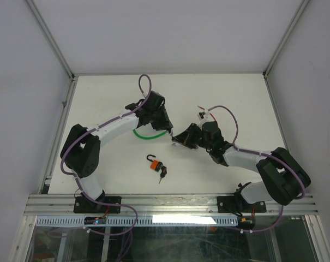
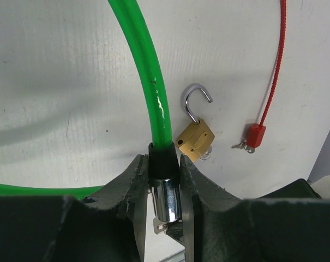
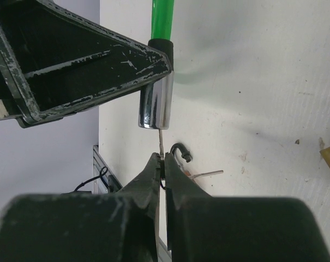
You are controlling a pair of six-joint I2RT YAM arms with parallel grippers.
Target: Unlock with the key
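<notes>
The green cable lock [image 2: 149, 82] curves across the white table [image 1: 235, 98]. Its chrome cylinder [image 2: 165, 196] stands between the fingers of the left gripper [image 2: 163, 177], with the black collar just above the fingertips. The left jaws are narrowly parted, only as far as the cylinder is wide, and they press on it from both sides. The cylinder's end face is turned toward the right arm.

In the right wrist view the key [image 3: 161, 143] shows as a thin blade. It runs straight from the right gripper [image 3: 162, 164] to the end face of the cylinder, and its tip meets that face (how deep it sits in the keyway cannot be made out). The right jaws are pinched almost together on the key's head, with only the metal between them.

Beyond the left gripper a brass padlock [image 2: 196, 139] lies just beside the cable with its shackle swung open. A red cable seal [image 2: 256, 135] lies near it. A small orange padlock [image 1: 156, 165] sits well apart from these, nearer the arm bases.
</notes>
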